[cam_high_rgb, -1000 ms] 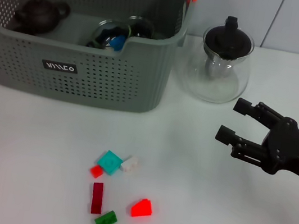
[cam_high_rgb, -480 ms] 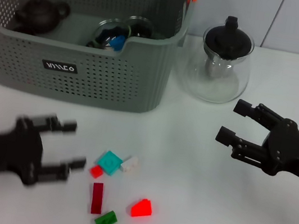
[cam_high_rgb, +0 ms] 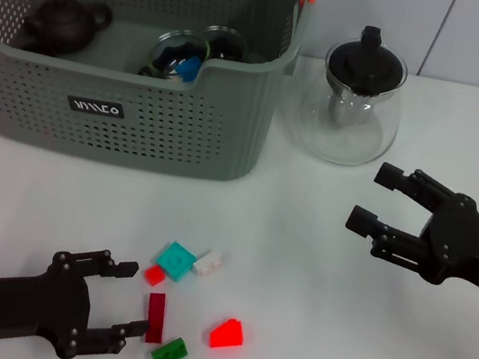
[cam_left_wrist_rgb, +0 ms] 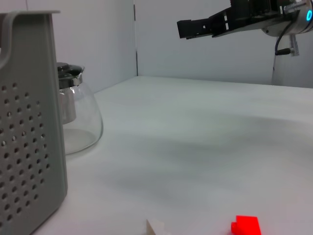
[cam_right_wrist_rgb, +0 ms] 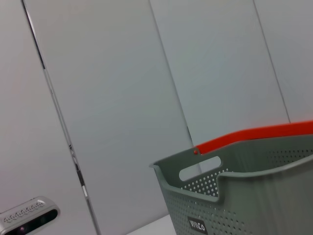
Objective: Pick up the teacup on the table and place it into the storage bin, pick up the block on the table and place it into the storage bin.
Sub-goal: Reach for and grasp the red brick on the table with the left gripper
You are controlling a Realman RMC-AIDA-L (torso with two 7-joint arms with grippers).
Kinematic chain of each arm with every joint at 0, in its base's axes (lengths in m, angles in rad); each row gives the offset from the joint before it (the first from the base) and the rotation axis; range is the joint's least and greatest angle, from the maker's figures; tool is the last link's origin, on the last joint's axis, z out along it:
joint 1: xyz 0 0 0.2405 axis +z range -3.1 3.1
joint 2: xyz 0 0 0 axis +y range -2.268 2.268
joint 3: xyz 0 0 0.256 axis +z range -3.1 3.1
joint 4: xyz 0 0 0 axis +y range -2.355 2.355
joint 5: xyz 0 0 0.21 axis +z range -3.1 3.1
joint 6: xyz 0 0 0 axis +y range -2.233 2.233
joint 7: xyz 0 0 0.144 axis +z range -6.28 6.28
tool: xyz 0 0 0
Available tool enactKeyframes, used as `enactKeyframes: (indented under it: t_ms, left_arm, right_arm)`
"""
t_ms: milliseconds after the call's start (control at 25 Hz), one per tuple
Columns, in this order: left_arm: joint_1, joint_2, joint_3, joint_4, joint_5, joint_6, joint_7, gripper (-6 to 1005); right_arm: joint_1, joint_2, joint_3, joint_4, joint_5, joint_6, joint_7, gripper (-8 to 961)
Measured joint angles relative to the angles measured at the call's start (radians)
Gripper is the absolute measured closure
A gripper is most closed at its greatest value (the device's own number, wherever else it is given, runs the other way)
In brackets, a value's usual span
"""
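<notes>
Since half a second ago: left tool (cam_high_rgb: 125,300) shifted nearer the block cluster, fingers spread wide, empty, tips flanking the small red block (cam_high_rgb: 154,274) and the dark red bar (cam_high_rgb: 155,316). Right tool (cam_high_rgb: 375,199) unmoved, hanging open and empty over the surface (cam_high_rgb: 316,274), right of the cluster and below the glass teapot (cam_high_rgb: 354,102).

Beside the cluster's teal block (cam_high_rgb: 177,260): a white block (cam_high_rgb: 206,262) touching it; farther toward the robot, a bright red wedge (cam_high_rgb: 227,332) and a green block (cam_high_rgb: 168,352). Beyond the cluster, the storage bin (cam_high_rgb: 131,117), holding a dark teapot (cam_high_rgb: 62,22) and glass cups (cam_high_rgb: 179,53).

Left wrist view only: one red block (cam_left_wrist_rgb: 246,226) low on the surface, bin wall (cam_left_wrist_rgb: 29,147) close, right arm's tool (cam_left_wrist_rgb: 205,24) far off. Right wrist view only: bin's orange handle (cam_right_wrist_rgb: 254,134) against the wall; own fingers unseen.
</notes>
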Motion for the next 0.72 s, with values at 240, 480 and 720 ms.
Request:
enactKeyframes:
  t_ms: [240,480,720]
  left_arm:
    - [0.003,-0.002,-0.006,-0.044,0.000,-0.056,0.079,272]
    - [-0.004,-0.003,-0.003,-0.097,0.001,-0.126,0.133,270]
    - [-0.004,-0.005,-0.001,-0.101,0.003,-0.117,0.145,269]
  right_arm:
    - [0.000,-0.002,0.000,0.007,0.001,0.000,0.000,8]
    - [0.000,-0.002,0.000,0.007,0.003,-0.001,0.000,8]
    - [0.000,-0.002,0.000,0.007,0.003,-0.001,0.000,9]
